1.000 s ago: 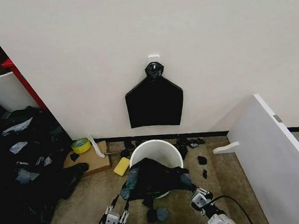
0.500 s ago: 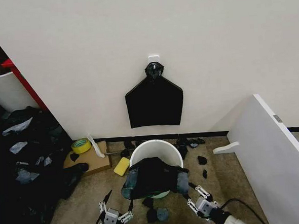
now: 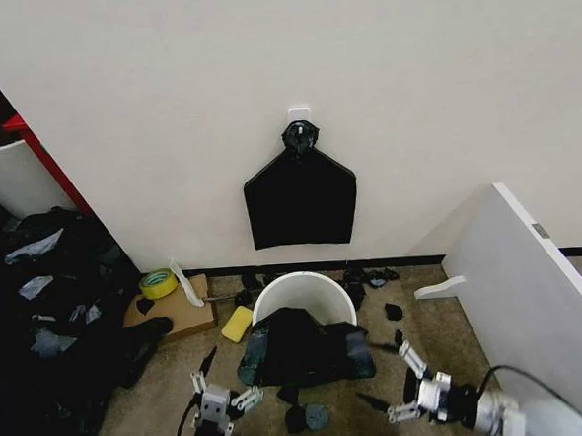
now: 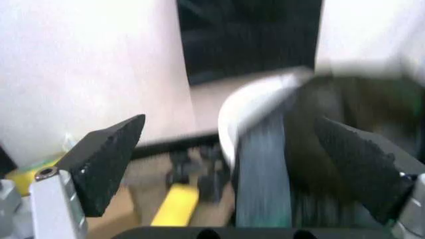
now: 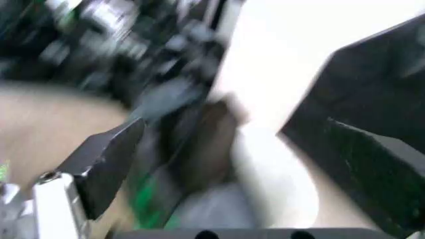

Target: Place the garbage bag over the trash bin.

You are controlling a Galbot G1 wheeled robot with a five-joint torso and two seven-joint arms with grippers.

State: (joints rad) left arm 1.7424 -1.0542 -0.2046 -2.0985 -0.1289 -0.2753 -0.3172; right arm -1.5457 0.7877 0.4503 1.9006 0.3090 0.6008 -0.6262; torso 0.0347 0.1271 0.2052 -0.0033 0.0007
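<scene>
Backing off, fingers apart: left tool (image 3: 221, 392) lower left, right tool (image 3: 401, 381) lower right; garbage bag (image 3: 301, 348) released, draping trash bin (image 3: 302, 293) front rim only.

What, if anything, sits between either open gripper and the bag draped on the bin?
Nothing visible. The left gripper and right gripper flank the garbage bag on the trash bin, with bare floor between.
</scene>
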